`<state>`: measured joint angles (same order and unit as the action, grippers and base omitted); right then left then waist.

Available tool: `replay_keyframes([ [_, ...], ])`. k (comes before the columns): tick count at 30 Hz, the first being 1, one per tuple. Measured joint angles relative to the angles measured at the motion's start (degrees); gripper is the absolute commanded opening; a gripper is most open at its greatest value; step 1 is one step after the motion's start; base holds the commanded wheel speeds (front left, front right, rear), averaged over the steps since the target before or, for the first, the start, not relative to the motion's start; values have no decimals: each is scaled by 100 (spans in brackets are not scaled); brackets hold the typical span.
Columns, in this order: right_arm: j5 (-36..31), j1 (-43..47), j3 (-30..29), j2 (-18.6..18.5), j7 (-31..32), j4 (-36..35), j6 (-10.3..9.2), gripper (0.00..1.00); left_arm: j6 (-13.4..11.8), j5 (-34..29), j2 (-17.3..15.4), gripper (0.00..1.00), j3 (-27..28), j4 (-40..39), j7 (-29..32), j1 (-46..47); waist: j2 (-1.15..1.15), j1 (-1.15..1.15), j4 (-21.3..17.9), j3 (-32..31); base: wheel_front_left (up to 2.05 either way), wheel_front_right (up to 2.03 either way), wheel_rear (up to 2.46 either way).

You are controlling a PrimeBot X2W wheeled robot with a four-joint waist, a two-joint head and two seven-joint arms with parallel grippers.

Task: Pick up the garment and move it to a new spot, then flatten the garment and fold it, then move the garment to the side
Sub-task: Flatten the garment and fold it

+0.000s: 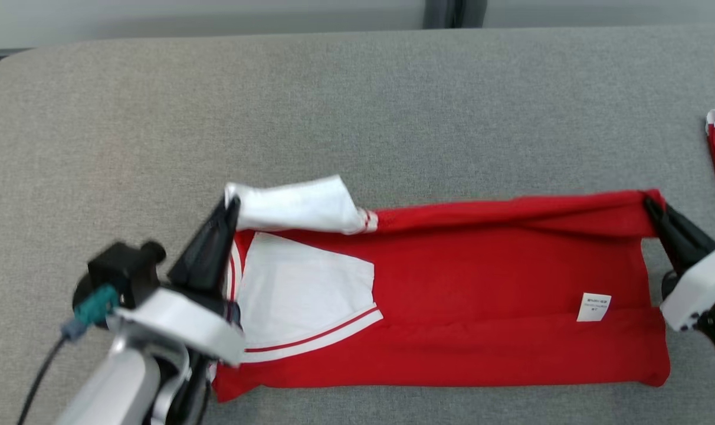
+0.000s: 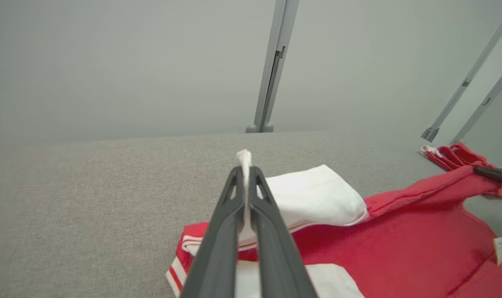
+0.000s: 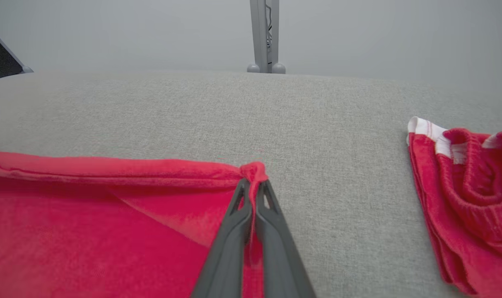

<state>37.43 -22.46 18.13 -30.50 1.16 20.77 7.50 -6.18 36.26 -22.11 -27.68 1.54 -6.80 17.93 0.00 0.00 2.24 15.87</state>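
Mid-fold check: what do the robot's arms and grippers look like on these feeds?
The left gripper and right gripper each have two long, dark grey fingers tapering to thin tips, with slot cut-outs near the ends. The left wrist shell and right wrist shell are white; the left forearm is silver-grey. A black camera block carries a teal connector and a dark cable.

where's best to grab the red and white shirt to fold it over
Probably its two far corners, from the near side with fingers pointing away. The red and white shirt lies flat, so its far edge lifts as one line: the left gripper is shut on the white sleeve, the right gripper on the red hem corner.
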Motion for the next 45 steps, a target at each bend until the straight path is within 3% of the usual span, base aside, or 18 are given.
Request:
replay_keyframes([
  [8,-331,1177,-661,322,185,-682,0,0,-452,225,92,0,-60,-788,-13,-1207,0,0,28,-250,0,0,0],
  [16,-668,2020,-1251,782,472,-1220,0,0,-557,359,216,0,-232,-794,-37,-1737,0,0,26,-403,0,0,0],
  [17,-709,2068,-1292,826,489,-1257,0,17,-557,378,241,0,-243,-751,-36,-1749,0,0,22,-411,0,0,0],
  [20,-820,2142,-1400,956,538,-1330,0,47,-546,412,265,0,-271,-584,-42,-1752,0,0,-5,-421,0,0,0],
  [21,-878,2165,-1437,992,538,-1346,0,79,-541,414,270,0,-274,-528,-52,-1752,0,0,-14,-420,0,0,0],
  [22,-921,2185,-1483,1022,538,-1354,0,100,-539,417,278,0,-272,-490,-58,-1754,0,0,-21,-416,0,0,0],
  [25,-991,2251,-1668,1111,525,-1381,0,100,-522,485,282,0,-221,-385,-125,-1785,0,0,-33,-407,0,0,0],
  [26,-1031,2289,-1735,1141,499,-1390,-1,100,-522,504,279,8,-203,-360,-141,-1806,0,0,-34,-408,0,0,0],
  [27,-1066,2323,-1808,1176,466,-1394,0,100,-523,521,276,38,-189,-338,-168,-1836,0,0,-35,-411,0,0,0],
  [28,-1085,2346,-1874,1213,438,-1405,-1,100,-524,522,269,80,-182,-315,-183,-1870,0,0,-36,-415,0,0,0],
  [29,-1088,2376,-1934,1240,424,-1419,-1,100,-523,537,266,100,-190,-293,-180,-1902,0,0,-36,-422,0,0,0],
  [39,-1260,2720,-2751,1561,235,-1730,-1,100,-758,597,163,100,15,-567,-388,-2304,0,0,42,-531,0,0,0],
  [45,-1405,2680,-2865,1739,321,-1812,-1,100,-799,392,165,100,-30,-633,-443,-2097,0,0,76,-629,0,0,0],
])
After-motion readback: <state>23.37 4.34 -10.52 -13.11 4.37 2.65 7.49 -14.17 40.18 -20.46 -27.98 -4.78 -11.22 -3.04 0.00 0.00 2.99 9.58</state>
